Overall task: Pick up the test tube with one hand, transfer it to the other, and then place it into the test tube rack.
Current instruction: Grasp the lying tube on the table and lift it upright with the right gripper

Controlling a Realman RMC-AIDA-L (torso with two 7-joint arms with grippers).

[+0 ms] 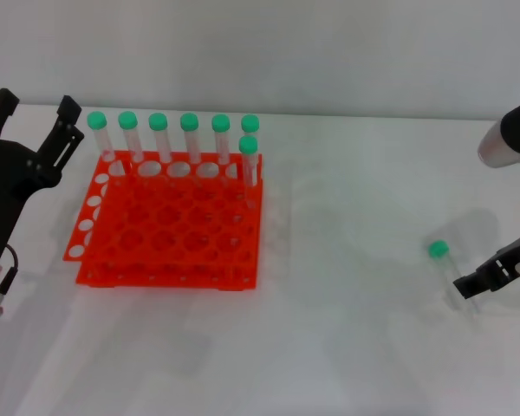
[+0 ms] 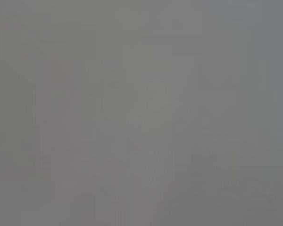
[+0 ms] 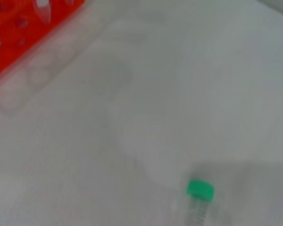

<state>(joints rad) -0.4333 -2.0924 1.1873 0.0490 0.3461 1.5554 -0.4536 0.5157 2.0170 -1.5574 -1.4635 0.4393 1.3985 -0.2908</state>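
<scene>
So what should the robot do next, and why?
Probably close the right gripper on the tube and lift it. The tube lies on the table, right of the rack, with the gripper at its lower end. The left gripper waits open beside the rack.

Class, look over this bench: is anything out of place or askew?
Yes. One green-capped tube lies alone on the white table, far right of the orange rack, where seven tubes stand upright. The right claw is beside it; the left claw waits open by the rack.
</scene>
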